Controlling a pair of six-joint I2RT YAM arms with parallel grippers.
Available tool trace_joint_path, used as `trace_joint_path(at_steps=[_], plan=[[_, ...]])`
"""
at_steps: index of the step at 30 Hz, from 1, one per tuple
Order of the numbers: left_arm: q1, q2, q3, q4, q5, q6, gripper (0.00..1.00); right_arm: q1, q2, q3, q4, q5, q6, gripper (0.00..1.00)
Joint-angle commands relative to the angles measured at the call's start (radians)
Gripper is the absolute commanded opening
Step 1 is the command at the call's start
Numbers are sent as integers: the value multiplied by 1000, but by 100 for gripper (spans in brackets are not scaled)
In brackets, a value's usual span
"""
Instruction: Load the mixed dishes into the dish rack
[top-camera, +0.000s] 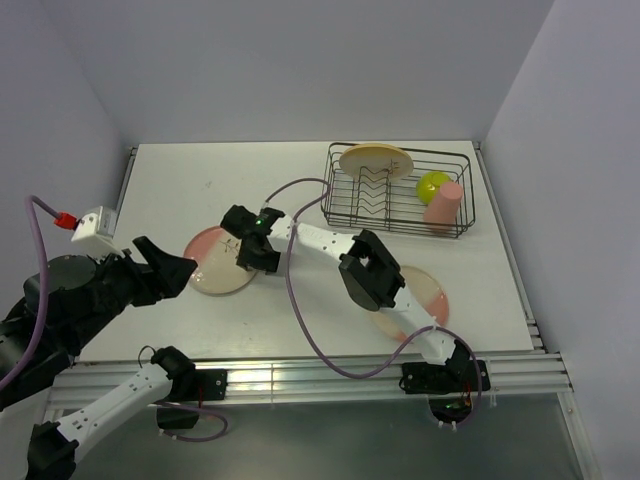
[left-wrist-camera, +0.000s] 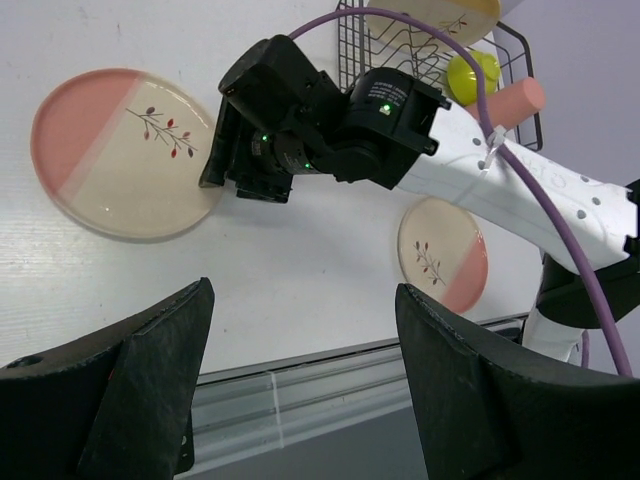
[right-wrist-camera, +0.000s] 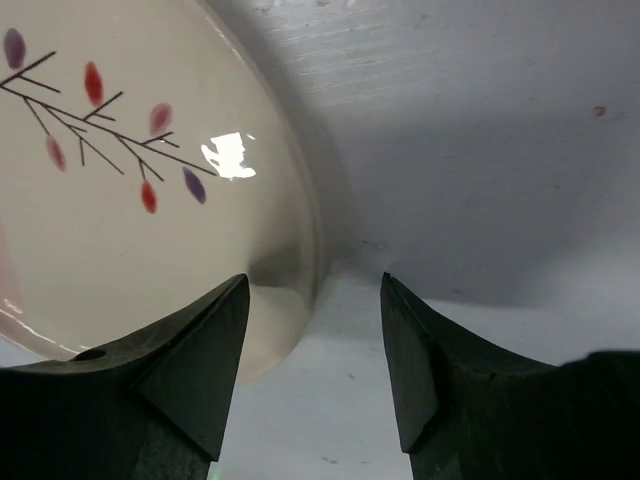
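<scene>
2 plates are lying flat on the desk (top-camera: 300, 190), so the loading is looking roughly half done. Nearest, the left arm (top-camera: 120, 285) is hovering at the near-left with its jaws spread wide and holding nothing. Just beyond it, the right arm (top-camera: 320, 240) is stretching across to the left plate (top-camera: 213, 268), pink and cream with a sprig. Its jaws are standing apart, straddling that plate's right rim and not yet clamped. The second plate (top-camera: 432, 295) is sitting partly under the right arm's elbow. At the far right, the rack (top-camera: 400, 226) is holding a yellow plate (top-camera: 375, 160) on its dividers, a green bowl (top-camera: 432, 184) and a pink cup (top-camera: 443, 207). Picking up the left plate looks to be the step in hand. Next, the jaws are needing to close on the rim, lift the plate, tip it upright and carry it to a free slot.
</scene>
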Motion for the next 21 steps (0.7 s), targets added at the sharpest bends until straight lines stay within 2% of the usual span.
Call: trace_joint_path(at_steps=[1,5,7,8,9,11,12,15,16,18,21], plan=[[3,-10,9,-10,13,34,79,-4,-37,-71,-24,64,24,63],[3,-11,-23,-1,20,51,80,-2,-27,-98,21,38,-8,61],[1,1,-37,1,27,57,80,-2,3,-40,-8,31,-32,51],[3,6,-41,1,32,62,80,-1,26,-27,-15,30,-36,44],[1,10,-49,1,36,62,80,-2,30,-24,-15,28,-34,27],[1,24,-58,-13,32,62,80,-5,20,-52,-4,31,-22,4],[1,27,-67,-20,26,59,81,-8,11,-73,5,36,-14,0],[3,43,-105,-36,36,60,82,-21,-55,-189,33,47,0,0],[3,50,-118,-39,56,59,82,-24,-81,-281,51,59,4,0],[1,56,-170,-33,88,51,82,-31,-184,-437,118,61,4,0],[1,63,-244,1,153,40,82,-31,-313,-574,174,73,10,0]])
